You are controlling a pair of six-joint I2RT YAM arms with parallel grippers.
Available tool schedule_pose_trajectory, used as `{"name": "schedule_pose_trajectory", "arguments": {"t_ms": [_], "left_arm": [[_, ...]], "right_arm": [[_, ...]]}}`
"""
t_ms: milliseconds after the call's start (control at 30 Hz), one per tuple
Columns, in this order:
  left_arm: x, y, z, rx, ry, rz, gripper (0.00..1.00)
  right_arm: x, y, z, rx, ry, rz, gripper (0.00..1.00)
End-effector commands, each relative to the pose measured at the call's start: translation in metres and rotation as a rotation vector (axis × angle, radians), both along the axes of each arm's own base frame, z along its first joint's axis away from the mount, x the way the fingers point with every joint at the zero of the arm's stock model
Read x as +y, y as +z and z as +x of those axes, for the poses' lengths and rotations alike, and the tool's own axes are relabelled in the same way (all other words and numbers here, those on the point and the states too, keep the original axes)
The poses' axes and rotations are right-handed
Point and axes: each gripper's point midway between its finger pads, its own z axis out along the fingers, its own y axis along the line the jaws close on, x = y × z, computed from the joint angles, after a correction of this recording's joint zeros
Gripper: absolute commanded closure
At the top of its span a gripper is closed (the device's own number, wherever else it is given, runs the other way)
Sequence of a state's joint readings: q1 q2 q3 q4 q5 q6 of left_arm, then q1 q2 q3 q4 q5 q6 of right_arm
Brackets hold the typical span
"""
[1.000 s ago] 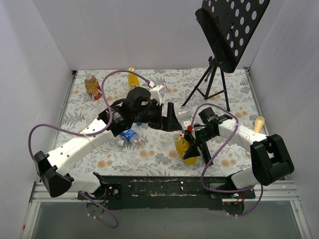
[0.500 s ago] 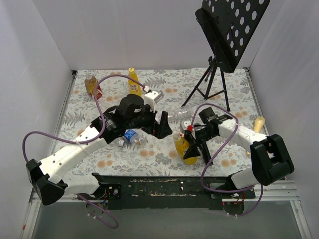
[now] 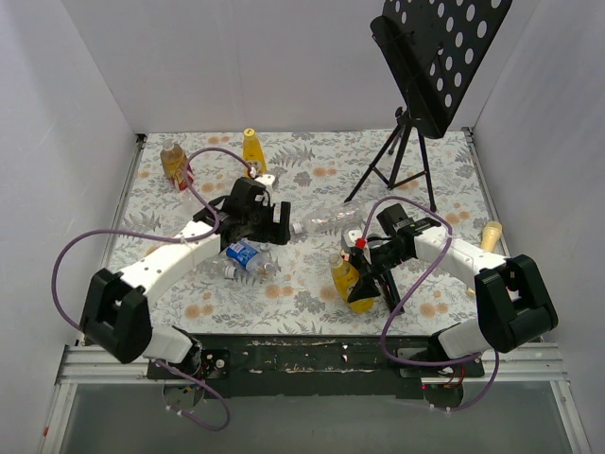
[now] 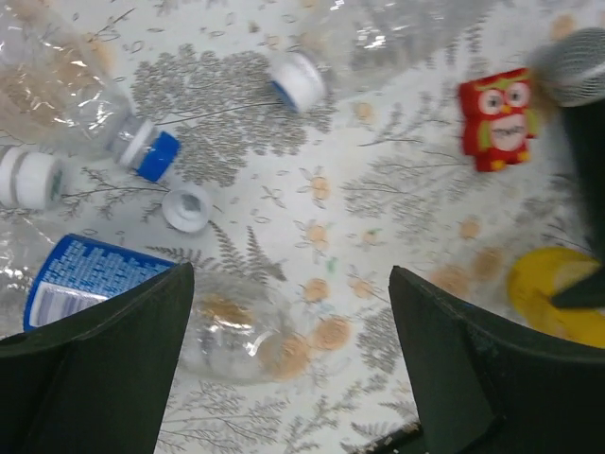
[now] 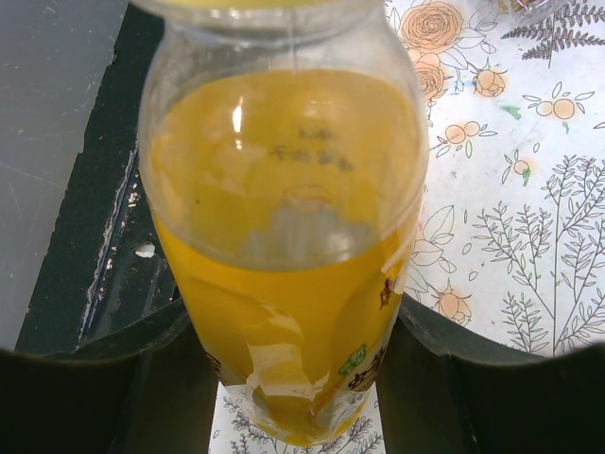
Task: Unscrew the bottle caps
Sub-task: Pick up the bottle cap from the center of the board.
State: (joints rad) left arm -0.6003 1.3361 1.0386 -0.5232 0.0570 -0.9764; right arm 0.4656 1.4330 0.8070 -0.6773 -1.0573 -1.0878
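From above: cannot read any label at this size. Reaches from lower left toward mid-frame with the left arm stretched out; holds the left claw (image 3: 281, 227) spread wide, gripping nothing. Curls in from lower right with the right arm; pinches a juice bottle (image 3: 354, 286) in the right claw (image 3: 367, 260), right of centre, red piece near its neck.

From the left wrist: looks down at the desk (image 4: 378, 218) between wide-apart fingers (image 4: 95, 369). Shows a blue-labelled bottle (image 4: 83, 281) lower left, white print too small to read. Finds a loose cap (image 4: 186, 206), white, hollow side up, left of centre; a blue cap (image 4: 156, 154) and a white cap (image 4: 298, 82) on clear necks, upper left.

From the right wrist: fills the frame with the juice bottle (image 5: 284, 218), yellow, clamped between both fingers (image 5: 95, 397). Carries dark print seen backwards through the liquid and coloured marks low on the label, none readable.
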Motion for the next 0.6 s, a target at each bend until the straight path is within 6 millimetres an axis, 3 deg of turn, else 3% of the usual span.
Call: {"name": "schedule_pose_trajectory", "arguments": {"t_ms": [0, 233, 567], "left_arm": [[0.012, -0.035, 0.029, 0.02, 0.067, 0.098, 0.2], [0.019, -0.074, 0.041, 0.087, 0.078, 0.222, 0.32], [0.027, -0.091, 0.052, 0.092, 0.095, 0.314, 0.37]], "right_arm": [[0.003, 0.006, 0.002, -0.032, 0.009, 0.015, 0.94], [0.002, 0.006, 0.002, -0.034, 0.008, 0.015, 0.94], [0.002, 0.006, 0.001, -0.03, 0.008, 0.013, 0.94]]}}
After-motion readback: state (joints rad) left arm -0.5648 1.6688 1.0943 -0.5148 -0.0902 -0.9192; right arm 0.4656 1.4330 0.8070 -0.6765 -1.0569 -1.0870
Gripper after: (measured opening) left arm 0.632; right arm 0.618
